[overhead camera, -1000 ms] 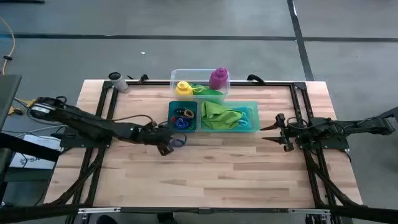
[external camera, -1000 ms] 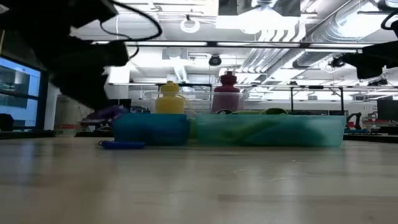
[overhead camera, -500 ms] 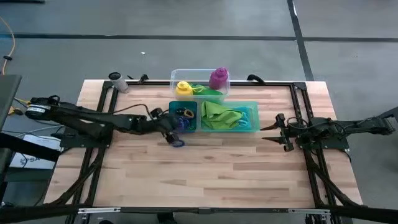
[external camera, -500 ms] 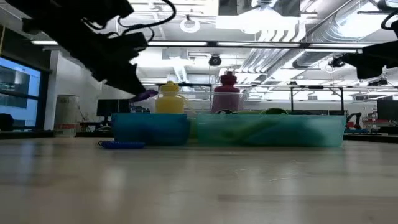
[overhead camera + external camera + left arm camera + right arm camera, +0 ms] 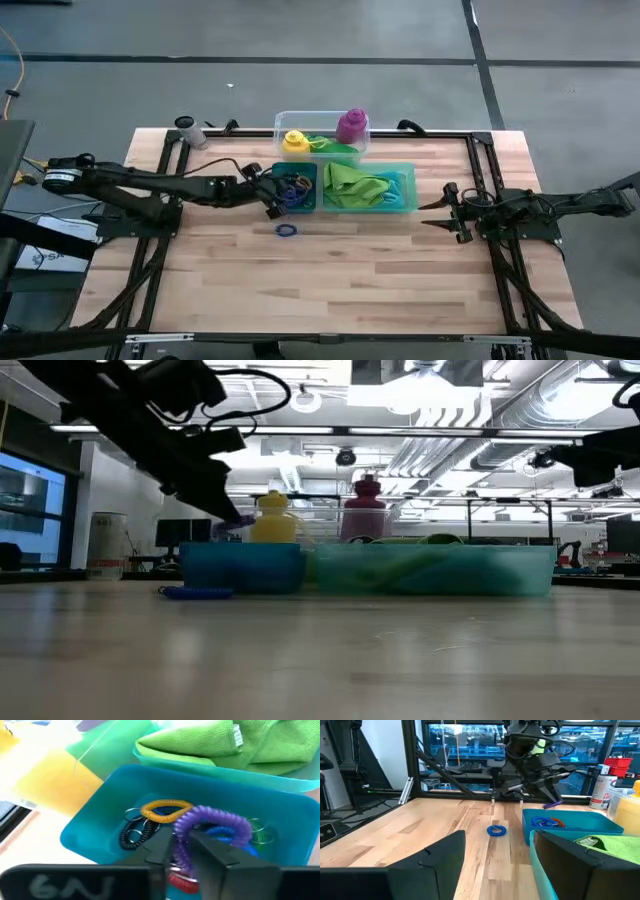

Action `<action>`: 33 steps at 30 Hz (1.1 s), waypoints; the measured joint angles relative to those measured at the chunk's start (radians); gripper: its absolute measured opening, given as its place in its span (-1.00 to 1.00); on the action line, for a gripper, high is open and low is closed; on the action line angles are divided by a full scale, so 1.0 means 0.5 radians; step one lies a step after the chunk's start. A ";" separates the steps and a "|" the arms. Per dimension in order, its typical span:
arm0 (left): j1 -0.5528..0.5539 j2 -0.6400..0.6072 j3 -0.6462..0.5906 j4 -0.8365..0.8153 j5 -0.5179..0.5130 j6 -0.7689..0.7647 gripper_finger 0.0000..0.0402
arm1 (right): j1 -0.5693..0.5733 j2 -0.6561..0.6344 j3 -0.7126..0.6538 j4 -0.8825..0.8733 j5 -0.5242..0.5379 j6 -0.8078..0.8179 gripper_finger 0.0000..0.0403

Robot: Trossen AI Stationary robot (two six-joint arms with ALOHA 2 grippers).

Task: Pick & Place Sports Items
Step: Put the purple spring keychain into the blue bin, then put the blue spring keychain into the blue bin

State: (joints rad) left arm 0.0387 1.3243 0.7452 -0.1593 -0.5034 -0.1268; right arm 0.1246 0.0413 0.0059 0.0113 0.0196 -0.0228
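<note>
My left gripper (image 5: pixel 274 197) is shut on a purple coil ring (image 5: pixel 215 822) above the left compartment of the teal two-part tray (image 5: pixel 408 172). Orange (image 5: pixel 165 810), black (image 5: pixel 133 833), blue and red rings lie in that compartment. A blue ring (image 5: pixel 287 230) lies on the table in front of the tray. Lime-green cloth (image 5: pixel 358 184) fills the right compartment. A yellow bottle (image 5: pixel 294 142) and a purple bottle (image 5: pixel 351 125) stand in the clear tub (image 5: pixel 322 117). My right gripper (image 5: pixel 438 213) is open and empty, right of the tray. My left gripper pinches one side of the purple ring's coil (image 5: pixel 181 851) between its two fingers. The fingers slant down from the table's left. The rest of the ring sticks out past the fingertips, lifted clear above the tray's rim (image 5: pixel 240 548).
A small can (image 5: pixel 188 129) stands at the far left corner. Black frame rails (image 5: pixel 168 170) run along the table's left, right and far sides. Bare wood lies between the tray and the near edge.
My left gripper has risen from the table in front of the tray's left corner and gone toward the far edge, over the tray's left compartment. It carries the purple ring, lifted clear. The blue ring stays on the table.
</note>
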 joint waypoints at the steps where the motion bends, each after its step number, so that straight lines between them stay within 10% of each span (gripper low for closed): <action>1: -0.001 -0.001 0.000 -0.001 0.001 0.001 -0.69 | 0.000 -0.001 0.000 0.001 0.000 0.000 -0.06; 12: -0.091 0.000 0.000 -0.001 0.002 -0.072 -0.20 | 0.000 0.000 0.000 0.000 0.000 0.000 -0.06; 33: -0.624 0.000 0.001 -0.165 0.005 -0.739 -0.23 | 0.000 -0.001 -0.001 0.001 0.000 -0.001 -0.06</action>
State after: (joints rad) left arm -0.2730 1.3241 0.7456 -0.2417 -0.5007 -0.4965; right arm 0.1245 0.0411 0.0055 0.0116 0.0196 -0.0230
